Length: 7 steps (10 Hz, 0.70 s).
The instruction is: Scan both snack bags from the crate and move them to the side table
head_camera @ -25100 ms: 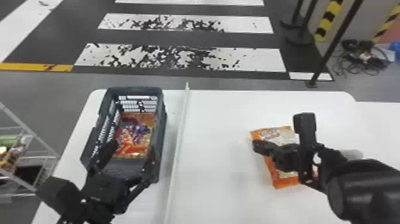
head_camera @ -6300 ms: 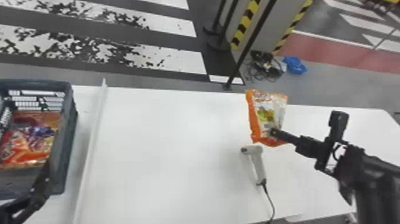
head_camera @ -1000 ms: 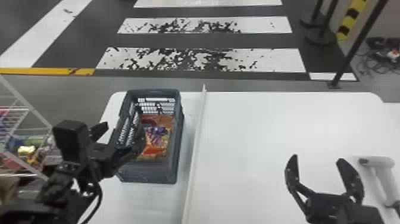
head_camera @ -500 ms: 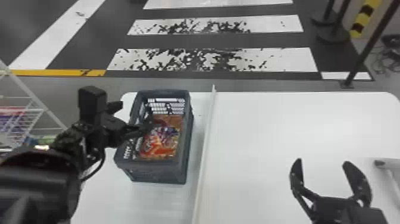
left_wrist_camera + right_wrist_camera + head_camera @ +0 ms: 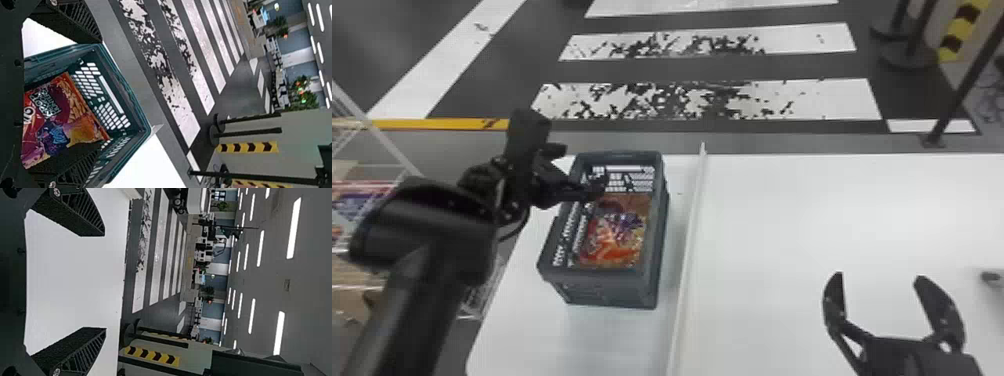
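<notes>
The left gripper (image 5: 100, 92), fingers spread, hangs by the crate (image 5: 612, 290) left of centre in the head view; dropping askew, it could snag the rim and miss the snack bag (image 5: 617, 230) inside. The right gripper (image 5: 879, 277), lower right, gapes empty.

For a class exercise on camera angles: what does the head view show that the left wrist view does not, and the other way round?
Head view: the right gripper, open over the white table, and the rack beyond the table's left edge.
Left wrist view: plants and ceiling lights.
Both: the crate with a snack bag lying inside, the table, the left gripper open at the crate, and the crossing.
</notes>
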Motion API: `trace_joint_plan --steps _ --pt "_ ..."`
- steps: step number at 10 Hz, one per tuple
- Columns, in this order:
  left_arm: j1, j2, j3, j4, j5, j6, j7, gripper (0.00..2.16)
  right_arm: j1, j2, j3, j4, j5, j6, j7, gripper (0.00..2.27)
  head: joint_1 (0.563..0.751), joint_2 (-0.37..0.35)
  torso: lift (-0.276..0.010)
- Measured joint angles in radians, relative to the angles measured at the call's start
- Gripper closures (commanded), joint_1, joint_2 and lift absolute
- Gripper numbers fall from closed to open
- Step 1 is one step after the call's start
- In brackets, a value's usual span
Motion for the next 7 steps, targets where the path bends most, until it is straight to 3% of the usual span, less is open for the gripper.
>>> trace_joint_plan --steps 3,5,7 --pt "-0.125 0.037 -0.136 0.162 -0.081 -0.055 -0.079 0.05 0.018 0.002 0.0 -0.008 0.002 -0.002 -0.001 0.07 0.695 0.137 -0.029" --pt "-0.15 0.041 -0.168 0.202 -0.137 -0.08 -0.169 0.05 0.021 0.002 0.004 -0.014 0.002 -0.002 -0.001 0.07 0.695 0.125 -0.029" --pt "-0.15 0.042 -0.181 0.207 -0.208 -0.084 -0.229 0.05 0.018 0.002 0.008 -0.013 0.003 0.0 0.0 0.07 0.695 0.13 -0.029"
